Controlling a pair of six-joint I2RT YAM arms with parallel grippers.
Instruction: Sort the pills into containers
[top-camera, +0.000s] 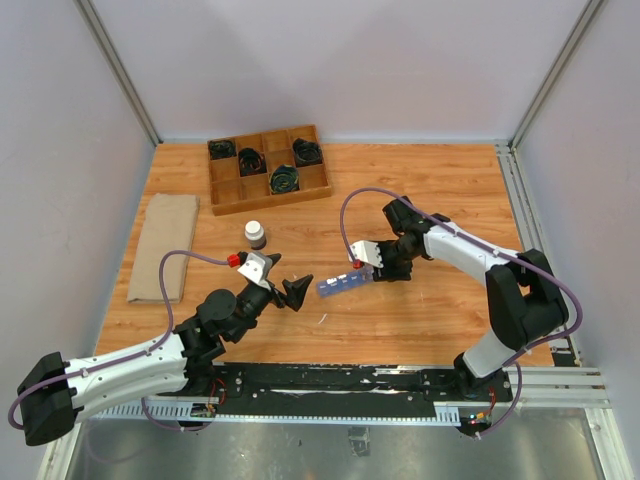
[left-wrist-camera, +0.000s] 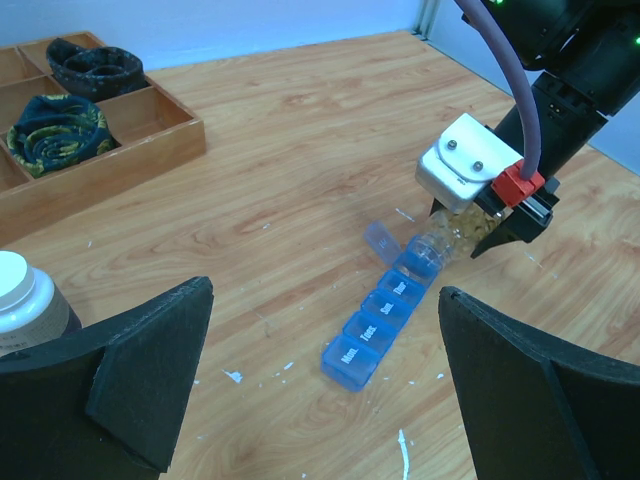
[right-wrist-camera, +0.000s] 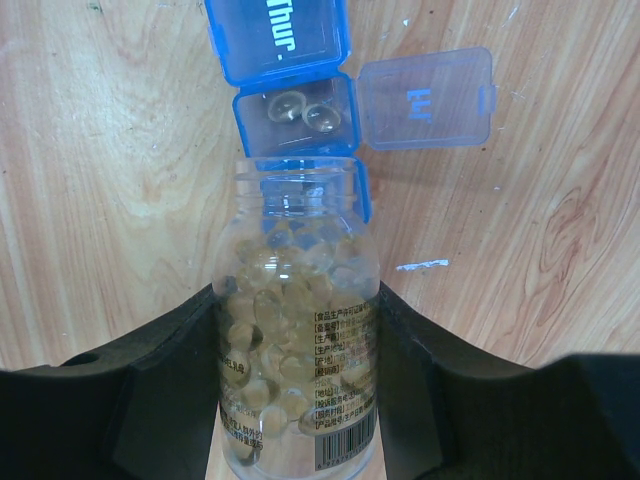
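The blue pill organizer (top-camera: 340, 284) lies on the table, with lids marked Mon, Tues and Thur in the left wrist view (left-wrist-camera: 375, 325). One compartment (right-wrist-camera: 297, 110) stands open with its lid (right-wrist-camera: 425, 98) flipped aside and two pale pills inside. My right gripper (right-wrist-camera: 298, 295) is shut on a clear uncapped vial (right-wrist-camera: 295, 340) full of yellowish pills, its mouth tipped right over the open compartment. The vial (left-wrist-camera: 455, 235) also shows in the left wrist view. My left gripper (left-wrist-camera: 325, 300) is open and empty, just left of the organizer's Mon end (top-camera: 291, 290).
A dark brown bottle with a white cap (top-camera: 255, 234) stands behind my left gripper. A wooden grid tray with black coils (top-camera: 268, 167) is at the back. A folded tan cloth (top-camera: 165, 247) lies at the left. Small white specks dot the wood.
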